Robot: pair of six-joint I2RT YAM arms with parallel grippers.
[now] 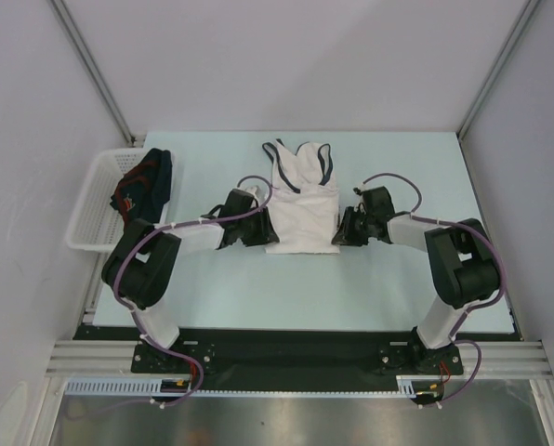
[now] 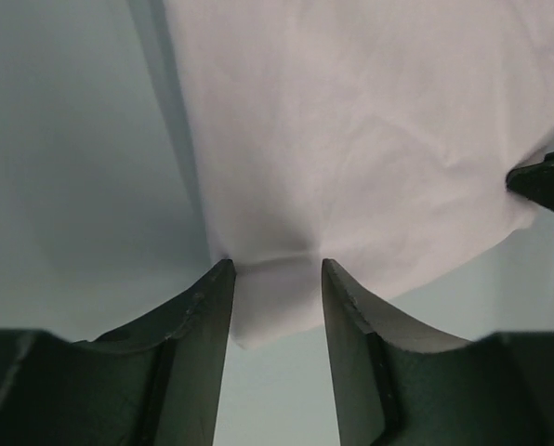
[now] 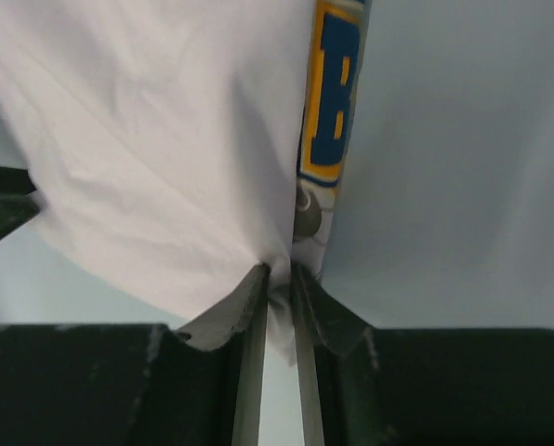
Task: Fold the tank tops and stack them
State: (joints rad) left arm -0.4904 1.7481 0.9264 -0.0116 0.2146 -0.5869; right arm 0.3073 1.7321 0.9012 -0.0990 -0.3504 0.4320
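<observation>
Pale blue-green worktop (image 1: 212, 297) fills your view between white walls, and the white tank top (image 1: 300, 209) lies at its middle, dark-trimmed straps toward the far edge and its near part doubled over. Your left end effector (image 2: 275, 274) sits at the garment's near left corner, fingers still apart, with that corner of cloth lying in the gap between them and not clamped. Your right end effector (image 3: 279, 277) is at the near right corner, its fingers drawn almost together and pinching the bunched white cloth, just beside the blue-and-yellow print (image 3: 333, 93). Well apart to the left, the navy tank top (image 1: 147, 181) is heaped over the far end of a white basket (image 1: 89, 200).
</observation>
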